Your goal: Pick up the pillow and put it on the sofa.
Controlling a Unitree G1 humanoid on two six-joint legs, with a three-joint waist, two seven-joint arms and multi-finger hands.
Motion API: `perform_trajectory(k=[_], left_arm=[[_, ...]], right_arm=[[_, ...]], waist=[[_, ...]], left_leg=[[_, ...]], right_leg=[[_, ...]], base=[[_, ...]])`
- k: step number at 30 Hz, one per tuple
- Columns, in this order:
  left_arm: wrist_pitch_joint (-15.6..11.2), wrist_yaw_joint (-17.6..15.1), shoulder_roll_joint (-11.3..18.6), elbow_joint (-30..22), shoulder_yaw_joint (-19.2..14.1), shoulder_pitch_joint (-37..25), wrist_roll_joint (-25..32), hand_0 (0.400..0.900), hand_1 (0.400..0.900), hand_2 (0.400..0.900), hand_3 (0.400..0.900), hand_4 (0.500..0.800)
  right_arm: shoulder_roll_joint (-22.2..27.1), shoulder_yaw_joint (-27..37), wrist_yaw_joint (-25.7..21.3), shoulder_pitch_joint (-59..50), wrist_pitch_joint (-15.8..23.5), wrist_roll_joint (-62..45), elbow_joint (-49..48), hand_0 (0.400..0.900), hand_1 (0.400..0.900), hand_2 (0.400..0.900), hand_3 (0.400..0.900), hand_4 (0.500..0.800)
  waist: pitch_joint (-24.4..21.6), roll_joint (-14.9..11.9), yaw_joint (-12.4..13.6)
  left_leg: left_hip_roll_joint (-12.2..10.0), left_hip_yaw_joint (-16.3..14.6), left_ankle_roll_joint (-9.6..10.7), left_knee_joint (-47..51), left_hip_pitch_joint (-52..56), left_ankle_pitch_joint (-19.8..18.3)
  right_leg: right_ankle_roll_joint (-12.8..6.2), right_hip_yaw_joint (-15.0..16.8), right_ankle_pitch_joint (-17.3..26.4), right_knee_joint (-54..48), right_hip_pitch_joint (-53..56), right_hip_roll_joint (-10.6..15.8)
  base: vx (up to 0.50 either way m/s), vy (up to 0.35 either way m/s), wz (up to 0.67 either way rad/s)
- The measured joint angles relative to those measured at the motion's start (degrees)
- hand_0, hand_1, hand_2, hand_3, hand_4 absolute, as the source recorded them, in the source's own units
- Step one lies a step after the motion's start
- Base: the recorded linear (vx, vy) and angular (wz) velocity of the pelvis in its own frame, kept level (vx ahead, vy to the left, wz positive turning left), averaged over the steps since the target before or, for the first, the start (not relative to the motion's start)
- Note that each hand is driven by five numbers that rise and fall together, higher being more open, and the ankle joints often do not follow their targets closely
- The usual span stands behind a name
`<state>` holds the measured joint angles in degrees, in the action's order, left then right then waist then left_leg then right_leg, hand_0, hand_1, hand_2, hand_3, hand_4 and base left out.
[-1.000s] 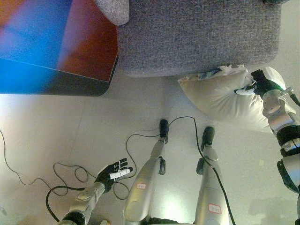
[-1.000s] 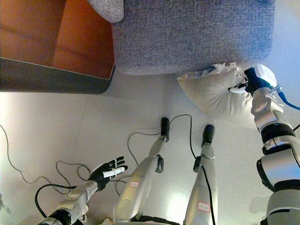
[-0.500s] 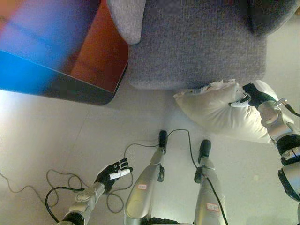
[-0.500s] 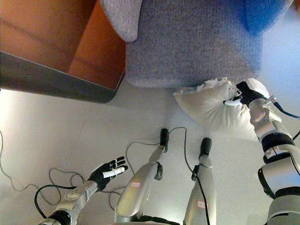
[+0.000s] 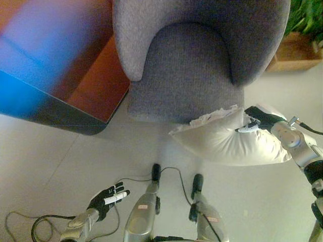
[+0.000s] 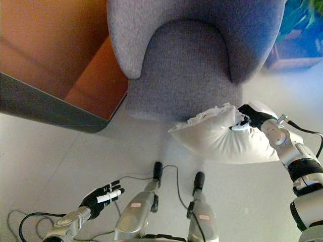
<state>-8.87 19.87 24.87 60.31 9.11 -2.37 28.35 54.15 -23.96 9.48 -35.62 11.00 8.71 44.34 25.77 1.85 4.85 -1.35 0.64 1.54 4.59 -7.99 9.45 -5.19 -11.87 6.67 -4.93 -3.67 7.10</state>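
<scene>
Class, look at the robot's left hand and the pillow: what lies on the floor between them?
A black cable and the robot's feet lie between the left robot hand and the pillow, which the right robot hand grips before the sofa; both eye views show it.

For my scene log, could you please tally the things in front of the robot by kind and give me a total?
Pillows: 1, the white pillow, held by the right hand
Seats: 1, the grey sofa
Tables: 1, the brown table
Plants: 1, the potted plant
Total: 4 things. The left hand is open and empty.
</scene>
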Motion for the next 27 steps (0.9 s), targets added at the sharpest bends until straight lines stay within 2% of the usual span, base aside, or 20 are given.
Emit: perform_trajectory(k=[4, 6, 11, 17, 21, 27], left_arm=[[0.4, 0.2, -0.1, 0.7, -2.2, 1.0, -2.9, 0.9, 0.9, 0.9, 0.9, 0.8], [0.9, 0.2, -0.4, 2.4, -3.7, 1.3, -4.1, 0.9, 0.9, 0.9, 0.9, 0.8], [1.5, -0.1, -2.0, 7.3, -6.2, 3.9, -7.5, 0.9, 0.9, 0.9, 0.9, 0.8], [1.9, -0.1, -3.3, 8.4, -6.3, 7.5, -10.2, 0.9, 0.9, 0.9, 0.9, 0.8], [2.0, -0.3, -3.5, 10.2, -6.3, 7.6, -11.4, 0.9, 0.9, 0.9, 0.9, 0.8], [2.0, -0.6, -3.6, 11.1, -6.2, 7.6, -13.0, 0.9, 0.9, 0.9, 0.9, 0.8]], right_arm=[[1.6, 0.8, 4.9, 0.2, 1.0, 0.0, -2.2, 0.4, 0.4, 0.4, 0.4, 0.5], [1.6, 1.3, 6.9, 0.2, 1.0, 0.0, -2.7, 0.4, 0.4, 0.4, 0.4, 0.5], [2.2, 1.4, 11.5, 0.3, 1.3, -2.0, -4.1, 0.4, 0.4, 0.4, 0.4, 0.5], [4.1, 0.7, 16.4, -2.3, 0.7, -6.1, -3.9, 0.4, 0.4, 0.4, 0.4, 0.5], [4.7, -4.0, 18.6, -8.3, 0.1, -8.5, -2.8, 0.4, 0.4, 0.4, 0.4, 0.5], [4.7, -7.9, 19.9, -15.2, -2.9, -11.1, 1.8, 0.4, 0.4, 0.4, 0.4, 0.5]], waist=[[-1.9, -1.8, 0.1], [-2.7, -2.5, 0.2], [-8.0, -3.4, 0.3], [-11.7, -4.3, 0.5], [-12.7, -4.9, 0.7], [-14.7, -5.6, 3.4]], left_leg=[[-0.1, 0.4, 0.3, 0.0, 1.9, -0.5], [-0.2, 0.5, 0.5, 0.0, 3.3, -0.8], [-0.2, 0.5, 0.7, 0.1, 4.4, -1.4], [-0.3, 0.8, 0.8, 0.0, 5.6, -1.7], [-0.3, 0.9, 0.9, 0.1, 6.6, -1.7], [-0.3, 1.6, 0.9, 0.0, 7.1, -1.8]], right_leg=[[0.27, -0.9, -0.6, 0.0, 2.2, -0.1], [0.37, -1.0, -1.0, 0.0, 3.6, -0.2], [0.35, -1.0, -1.4, 0.0, 4.9, -0.2], [0.3, -1.3, -1.7, 0.0, 6.3, -0.4], [0.12, -1.5, -2.0, 0.0, 7.3, -0.4], [0.13, -2.3, -2.3, 0.0, 8.1, -0.4]], base=[[0.15, 0.028, 0.07], [0.13, 0.033, 0.04], [0.09, 0.022, 0.05], [0.05, 0.004, 0.08], [0.06, 0.007, 0.07], [0.08, 0.016, 0.07]])
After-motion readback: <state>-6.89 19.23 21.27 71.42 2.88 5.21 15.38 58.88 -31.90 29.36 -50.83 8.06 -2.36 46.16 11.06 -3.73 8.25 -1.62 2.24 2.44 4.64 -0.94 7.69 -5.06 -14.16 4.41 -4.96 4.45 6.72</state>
